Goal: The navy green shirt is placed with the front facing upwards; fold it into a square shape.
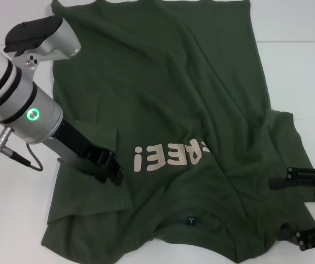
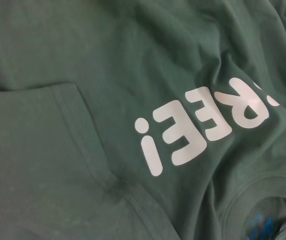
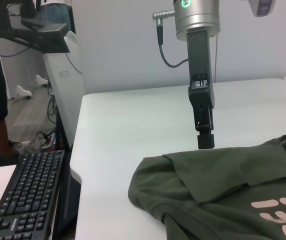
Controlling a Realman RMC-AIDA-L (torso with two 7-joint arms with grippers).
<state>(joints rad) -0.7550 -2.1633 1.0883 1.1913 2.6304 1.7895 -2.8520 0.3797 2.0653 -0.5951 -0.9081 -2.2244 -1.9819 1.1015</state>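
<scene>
The navy green shirt (image 1: pixel 201 110) lies spread over the white table (image 1: pixel 14 220), collar toward the near edge, its left sleeve already folded in. The left gripper (image 1: pixel 110 171), fingers together and holding nothing, hovers above that sleeve; the right gripper (image 1: pixel 289 212), jaws apart, waits at the right sleeve. The right side is wrinkled, so a grip taken there could catch only 1 layer and the fold may come out crooked.

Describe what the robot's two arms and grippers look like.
The left arm has a white and silver cylindrical body with black bands, a glowing green ring light, a black-topped housing and a metal plug with a grey cable. Its left gripper is black, long and narrow. Of the right arm only the right gripper shows: black, with an open bracket frame and visible screws.
</scene>
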